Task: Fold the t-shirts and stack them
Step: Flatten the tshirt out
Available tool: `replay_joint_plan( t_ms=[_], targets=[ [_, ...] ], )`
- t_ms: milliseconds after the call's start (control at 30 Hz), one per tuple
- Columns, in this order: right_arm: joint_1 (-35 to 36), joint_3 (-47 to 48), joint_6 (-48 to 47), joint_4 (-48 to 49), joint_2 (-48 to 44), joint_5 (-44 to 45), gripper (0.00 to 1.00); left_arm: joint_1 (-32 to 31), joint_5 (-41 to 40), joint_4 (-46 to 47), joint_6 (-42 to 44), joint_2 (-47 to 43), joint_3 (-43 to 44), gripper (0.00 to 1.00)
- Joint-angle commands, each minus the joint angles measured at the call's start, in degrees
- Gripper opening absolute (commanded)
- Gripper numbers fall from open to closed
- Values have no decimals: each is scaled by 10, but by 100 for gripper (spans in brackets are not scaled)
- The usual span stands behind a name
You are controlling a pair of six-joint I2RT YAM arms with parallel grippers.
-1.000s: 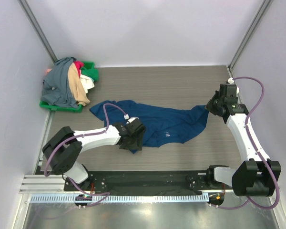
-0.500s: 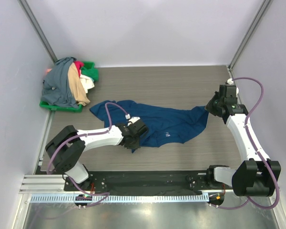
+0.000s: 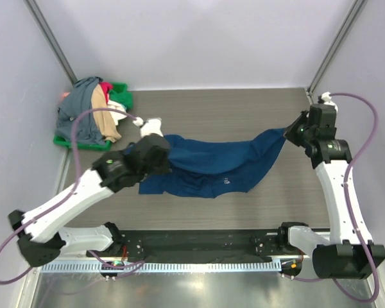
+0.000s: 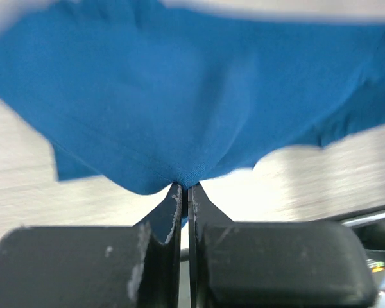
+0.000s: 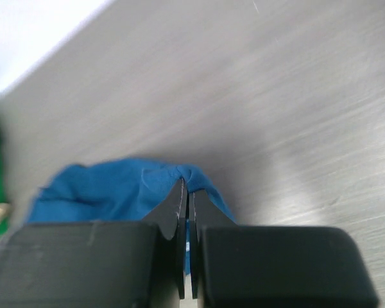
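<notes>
Currently left pincer (image 4: 184, 186) and right pincer (image 5: 186, 183) both clamping tight on navy t-shirt (image 3: 212, 163), stretching it between them, middle sagging toward surface (image 3: 231, 112). Folding not begun; other t-shirts (image 3: 90, 119) lying heaped beyond left pincer.

Layout: navy blue cloth t-shirt (image 3: 212, 163) spans the middle of the grey wood-grain worktop (image 3: 231, 112) from left to right. The left end effector (image 4: 185, 187) is clamped on its left edge, and the right end effector (image 5: 187, 183) is clamped on its right corner, further back near the right wall. The shirt's near edge lies on the worktop. A flat green plastic tray (image 3: 83, 144) sits in the far-left corner, behind and left of the left end effector, with a heap of mixed cloth t-shirts (image 3: 83, 115) in it.
</notes>
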Motion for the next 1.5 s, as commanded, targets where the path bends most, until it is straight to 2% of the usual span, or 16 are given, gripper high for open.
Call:
replay_joint_plan(
  t_ms=[0,200,300,433,600,933,967,1033,1100,1200,1267,1300,1333,1367,1400,1467],
  targets=[
    [-3,117,6,-32,-43,3,1,-3,-82,-108,43,-40,99,0],
    [-3,300,0,-111,-72,41,1,-3,-140,-174,138,-79,297,0],
    [-3,391,-10,-151,-89,75,1,-3,-133,-157,186,-118,359,0],
    [-3,452,-14,-164,-133,133,1,-3,-81,-98,245,-167,374,0],
    [0,492,-18,-142,-159,204,1,-3,-42,35,322,-210,327,0],
    [0,519,-46,17,-1,84,1,4,-144,150,454,-4,380,0],
    [0,521,-46,21,21,80,1,20,-139,140,452,15,390,0],
    [0,522,-52,40,90,72,1,138,-18,104,385,83,432,0],
    [0,503,-60,74,160,69,1,260,72,83,316,126,419,0],
    [0,460,-70,121,241,56,1,352,143,102,289,224,389,0],
    [0,481,-79,131,358,42,1,389,189,104,267,326,383,0],
    [-2,493,-81,127,397,24,4,416,210,103,262,367,386,6],
    [-4,511,-82,114,474,11,18,426,235,96,254,405,416,17],
    [-4,550,-82,104,505,6,54,434,258,52,248,446,444,30],
    [-5,568,-83,97,535,-25,65,443,277,22,247,530,480,53],
    [-5,593,-77,84,578,-41,85,438,282,-37,243,581,532,61]
  ],
)
